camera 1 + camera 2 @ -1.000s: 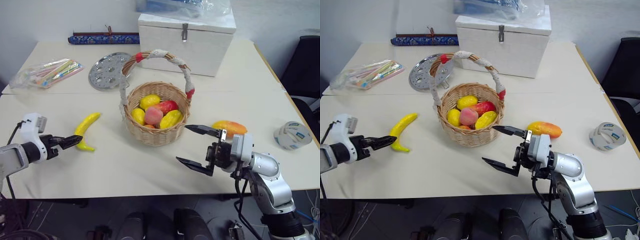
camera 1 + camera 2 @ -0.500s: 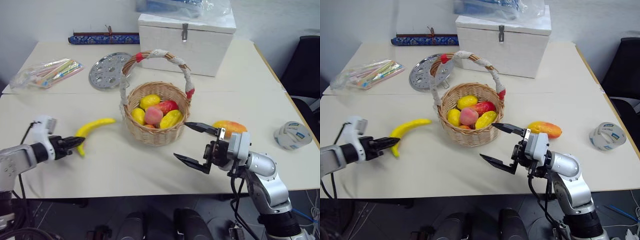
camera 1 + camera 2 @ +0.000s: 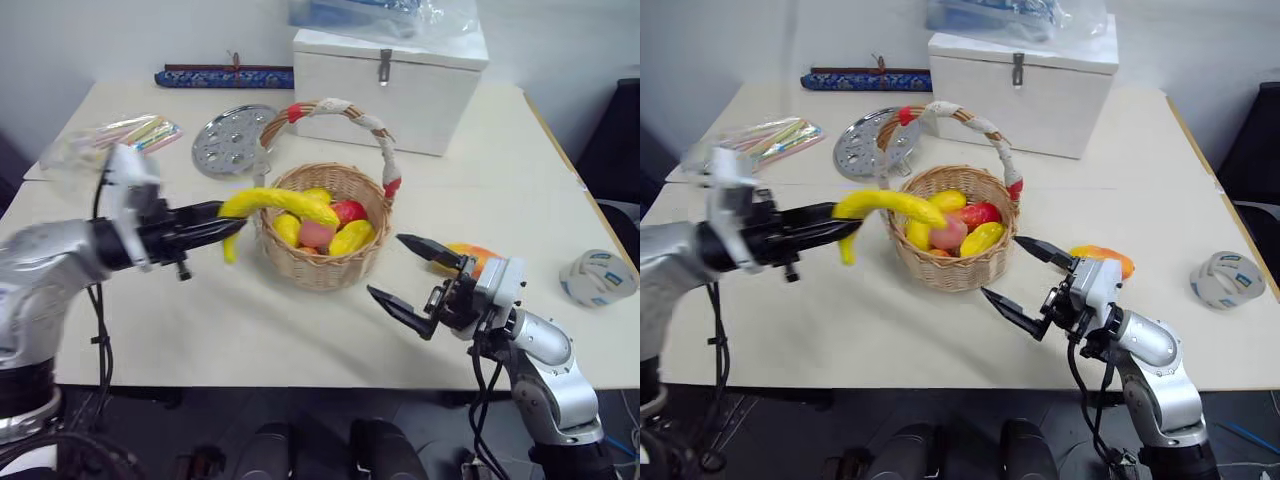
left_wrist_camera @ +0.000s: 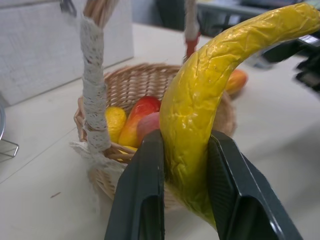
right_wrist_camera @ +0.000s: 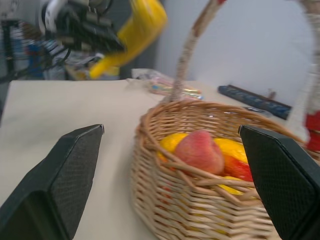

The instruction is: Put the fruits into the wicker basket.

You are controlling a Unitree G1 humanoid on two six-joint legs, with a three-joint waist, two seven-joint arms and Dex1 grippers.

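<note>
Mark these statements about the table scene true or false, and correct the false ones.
1. The left gripper is shut on the banana. True.
2. The banana lies flat on the table. False: it is held in the air by the wicker basket.
3. The right gripper is open and holds nothing. True.
4. The mango is inside the basket. False: it lies on the table, behind the right gripper.
5. The white box stands open. False: its lid is down.

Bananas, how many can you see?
1. The banana is up in the air, pinched in the left gripper, its far end over the wicker basket. Another could hide under the fruit inside.
</note>
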